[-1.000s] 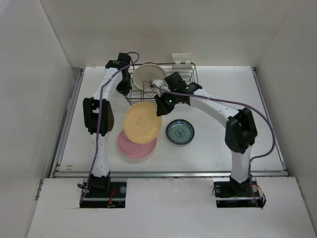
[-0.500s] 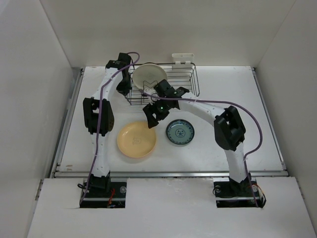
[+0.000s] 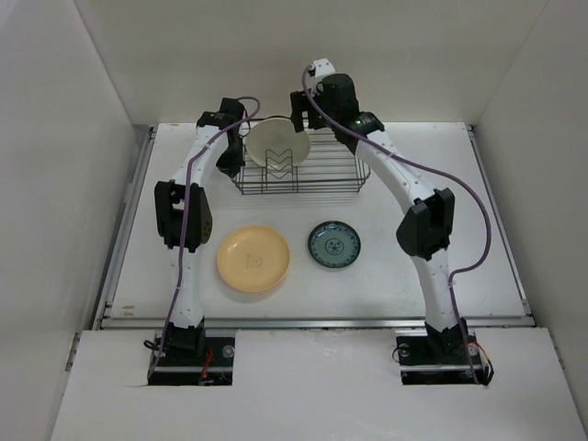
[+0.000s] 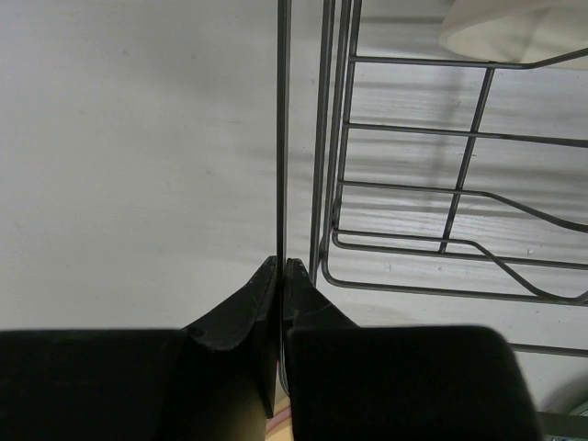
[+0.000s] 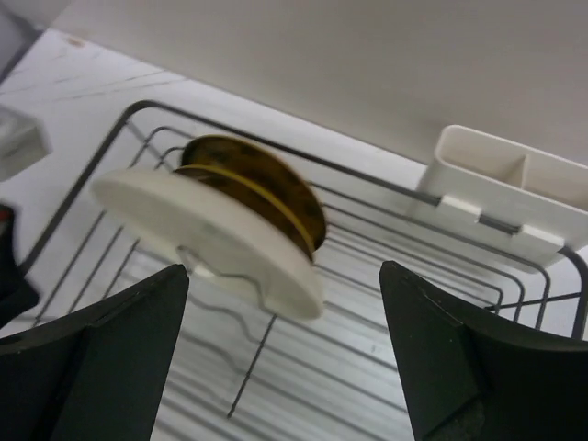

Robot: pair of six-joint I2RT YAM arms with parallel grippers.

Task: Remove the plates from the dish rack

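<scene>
**Plates (image 3: 278,147): two upright in the rack, three on the table**

Cream plate (image 5: 220,239) stands on edge in a zigzag slot at the left end of the dish rack (image 3: 303,175). Dark brown-and-yellow plate (image 5: 276,188) stands close behind it; we cannot tell whether the two touch. Tan plate (image 3: 254,259), stacked on a pink one, and teal-patterned plate (image 3: 333,244) lie on the table (image 3: 496,230), in front of the rack and apart from each other.

Handling, as we judge it: stiff, glazed, likely slick and breakable, the cream one heavier than the small dark one. The best hold looks like the top rim, one finger on each face, with a straight lift out of the slot. The cream plate should probably go first, since it blocks the dark one from the front.

Right gripper (image 5: 283,294) hangs above the rack with its fingers spread wide, holding nothing, the cream plate's rim below the gap. Left gripper (image 4: 280,276) has its fingers pressed together on the rack's outer wire, apparently steadying the basket.

Views compared:
- Top view gives the table layout and the cream plate's face, but the dark plate is hidden behind it.
- Right wrist shows both racked plates edge-on, plus the white clip piece (image 5: 501,197) on the far rim.
- Left wrist alone shows the pinch on the wire.
</scene>
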